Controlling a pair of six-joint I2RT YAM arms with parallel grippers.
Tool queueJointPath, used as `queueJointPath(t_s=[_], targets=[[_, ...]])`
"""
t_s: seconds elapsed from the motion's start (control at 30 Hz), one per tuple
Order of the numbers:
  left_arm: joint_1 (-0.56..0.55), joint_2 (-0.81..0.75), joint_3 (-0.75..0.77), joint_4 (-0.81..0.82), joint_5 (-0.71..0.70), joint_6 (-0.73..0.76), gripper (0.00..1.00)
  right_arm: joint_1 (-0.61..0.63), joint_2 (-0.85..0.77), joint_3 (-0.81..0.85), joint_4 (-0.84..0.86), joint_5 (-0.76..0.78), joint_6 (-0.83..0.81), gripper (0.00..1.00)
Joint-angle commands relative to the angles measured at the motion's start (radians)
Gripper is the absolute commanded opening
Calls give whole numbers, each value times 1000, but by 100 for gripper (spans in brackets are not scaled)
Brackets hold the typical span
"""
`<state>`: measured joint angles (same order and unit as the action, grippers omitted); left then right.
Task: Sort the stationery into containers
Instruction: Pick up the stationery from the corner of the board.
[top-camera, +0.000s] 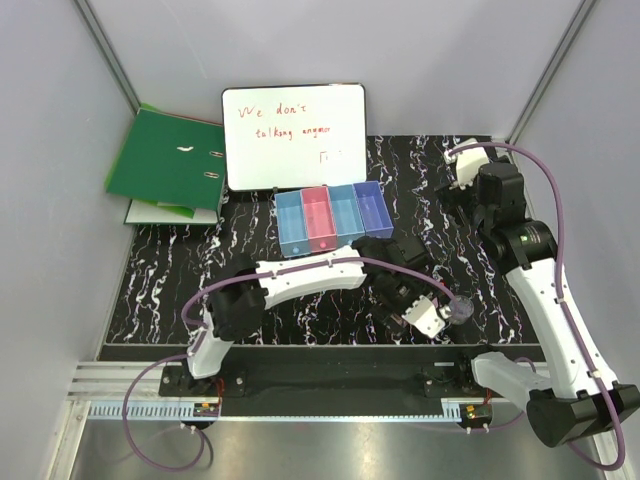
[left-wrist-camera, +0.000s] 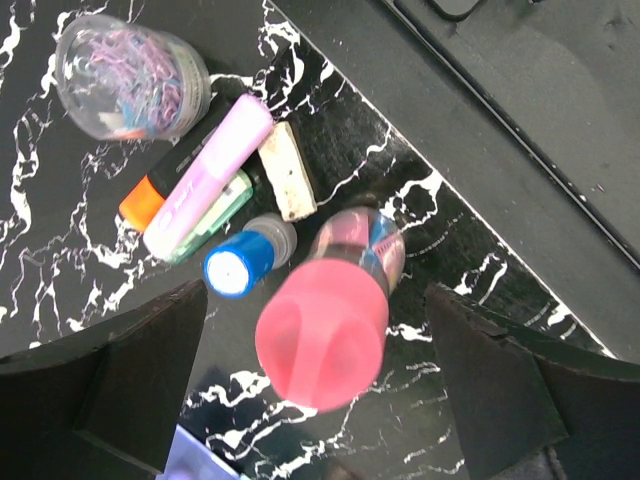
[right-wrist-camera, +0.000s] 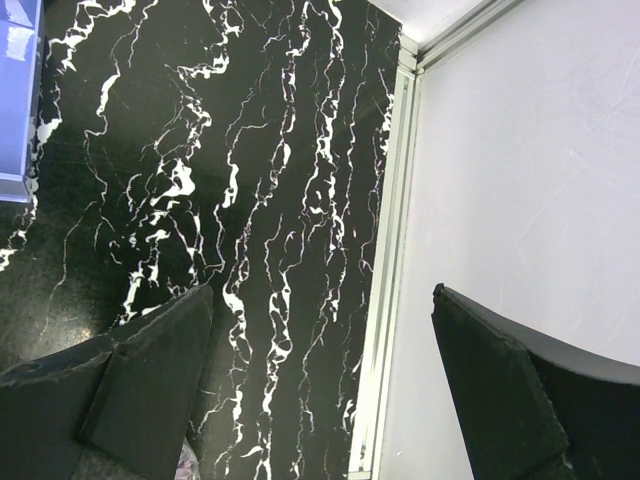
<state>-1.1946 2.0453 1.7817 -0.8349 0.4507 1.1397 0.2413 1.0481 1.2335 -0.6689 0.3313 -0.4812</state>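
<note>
The stationery lies in a cluster in the left wrist view. An upright pink-capped cylinder (left-wrist-camera: 322, 335) stands between the wide-apart fingers of my left gripper (left-wrist-camera: 320, 385), which is open and hovers over it. Beside it are a blue-capped tube (left-wrist-camera: 240, 265), a pale pink highlighter (left-wrist-camera: 210, 175), a green stick (left-wrist-camera: 222, 208), an orange-tipped black marker (left-wrist-camera: 140, 200), a small pale bar (left-wrist-camera: 288, 170) and a clear pot (left-wrist-camera: 130, 75) of paper clips. The containers (top-camera: 330, 220) sit mid-table as a row of blue, pink, blue and purple bins. My right gripper (right-wrist-camera: 320, 390) is open and empty over the table's right edge.
A whiteboard (top-camera: 293, 135) with red writing leans at the back, with a green ring binder (top-camera: 165, 160) to its left. A metal rail and white wall (right-wrist-camera: 520, 200) run along the right side. In the top view the left arm (top-camera: 300, 280) stretches across the near table.
</note>
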Motion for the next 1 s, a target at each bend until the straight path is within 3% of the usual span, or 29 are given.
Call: queueJointPath(t_s=[0.0, 0.23, 0.67, 0.97], targets=[[-10, 24, 55, 26, 39, 31, 88, -5, -37, -8, 37, 9, 36, 97], [-13, 26, 35, 26, 16, 44, 76, -7, -62, -42, 35, 5, 43, 97], [-13, 15, -11, 25, -30, 80, 73, -8, -48, -3, 35, -5, 61, 97], [-13, 18, -4, 25, -33, 83, 54, -5, -48, -6, 35, -5, 58, 97]])
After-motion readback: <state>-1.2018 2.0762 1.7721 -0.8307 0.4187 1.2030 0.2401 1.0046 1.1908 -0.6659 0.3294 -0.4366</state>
